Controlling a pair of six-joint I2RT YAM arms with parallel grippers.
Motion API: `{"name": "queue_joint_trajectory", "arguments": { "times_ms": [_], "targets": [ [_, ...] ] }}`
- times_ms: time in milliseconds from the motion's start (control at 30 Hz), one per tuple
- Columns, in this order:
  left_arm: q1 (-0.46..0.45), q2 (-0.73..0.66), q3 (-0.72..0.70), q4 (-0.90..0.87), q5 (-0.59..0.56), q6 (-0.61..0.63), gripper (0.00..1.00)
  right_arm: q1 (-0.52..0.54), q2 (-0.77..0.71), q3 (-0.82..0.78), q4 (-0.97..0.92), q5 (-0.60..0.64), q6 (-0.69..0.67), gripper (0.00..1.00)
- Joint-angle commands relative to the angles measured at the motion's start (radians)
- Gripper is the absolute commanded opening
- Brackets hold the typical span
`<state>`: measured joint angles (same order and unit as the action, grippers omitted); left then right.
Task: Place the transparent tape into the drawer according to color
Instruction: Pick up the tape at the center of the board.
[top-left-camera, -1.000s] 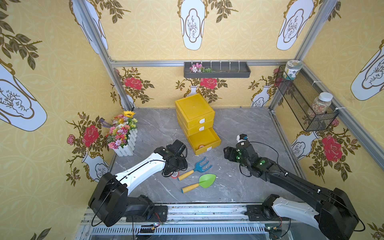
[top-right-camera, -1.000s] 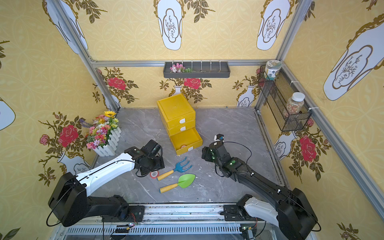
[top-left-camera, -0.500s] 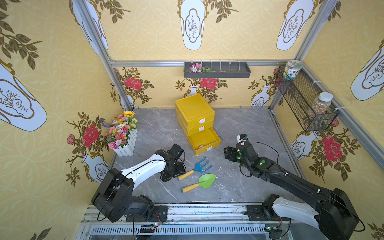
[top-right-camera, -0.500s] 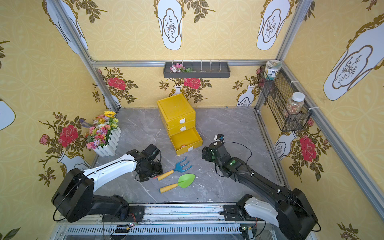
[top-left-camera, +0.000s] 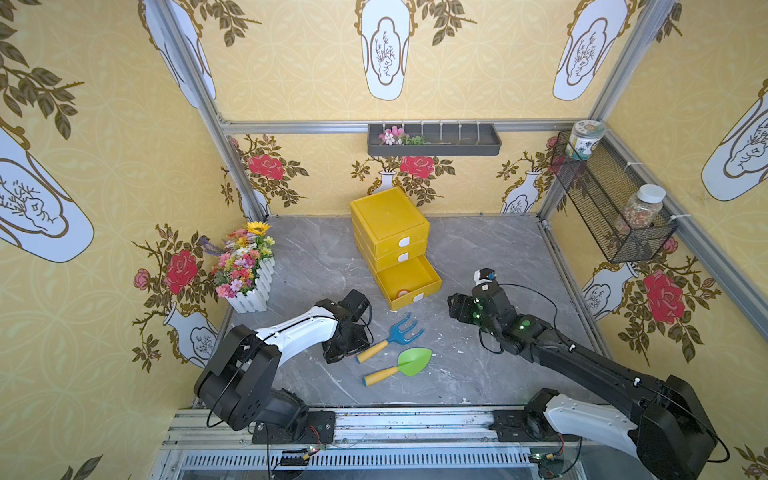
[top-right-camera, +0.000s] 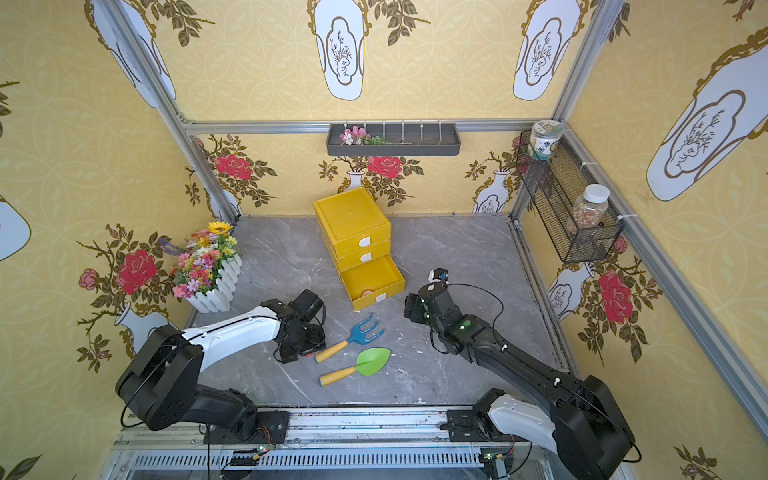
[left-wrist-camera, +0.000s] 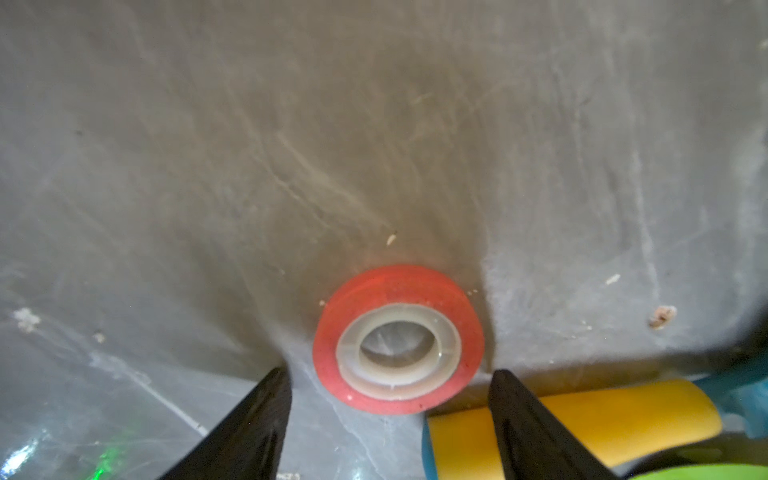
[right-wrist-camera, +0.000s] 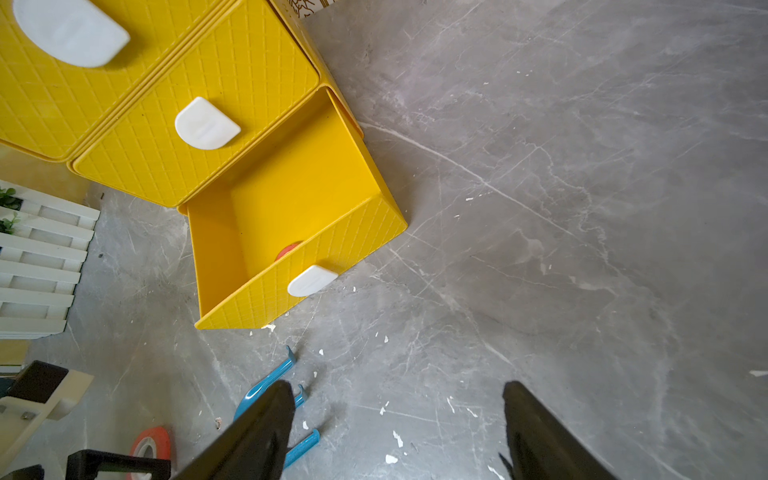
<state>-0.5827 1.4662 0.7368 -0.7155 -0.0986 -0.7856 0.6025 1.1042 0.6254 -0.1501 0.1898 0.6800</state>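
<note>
One red roll sits between left gripper's parted jaws for pickup, drawer at 1 o'clock; right gripper parted, empty.

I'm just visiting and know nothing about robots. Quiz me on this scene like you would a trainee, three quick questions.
1. True or false: the left gripper is shut on the red tape roll.
2. Which drawer of the yellow cabinet is open? A top, B middle, C bottom.
3. What colour is the blade of the toy trowel?
Key: 1 false, its jaws stand open either side of the roll; 2 C, the bottom drawer; 3 green.
</note>
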Motion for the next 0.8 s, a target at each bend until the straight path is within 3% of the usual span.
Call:
{"name": "queue_joint_trajectory", "arguments": {
  "times_ms": [0, 567, 767],
  "targets": [
    [0.001, 0.012, 0.006, 0.016, -0.021, 0.003, 0.78, 0.000, -0.001, -0.002, 0.037, 0.019, 0.002, 0.82],
    [0.001, 0.032, 0.000, 0.083, -0.016, 0.014, 0.66, -0.004, -0.001, 0.001, 0.035, 0.022, -0.002, 0.82],
    [0.001, 0.036, -0.004, 0.100, -0.002, 0.019, 0.57, -0.005, 0.000, 0.004, 0.033, 0.020, -0.001, 0.82]
  ]
}}
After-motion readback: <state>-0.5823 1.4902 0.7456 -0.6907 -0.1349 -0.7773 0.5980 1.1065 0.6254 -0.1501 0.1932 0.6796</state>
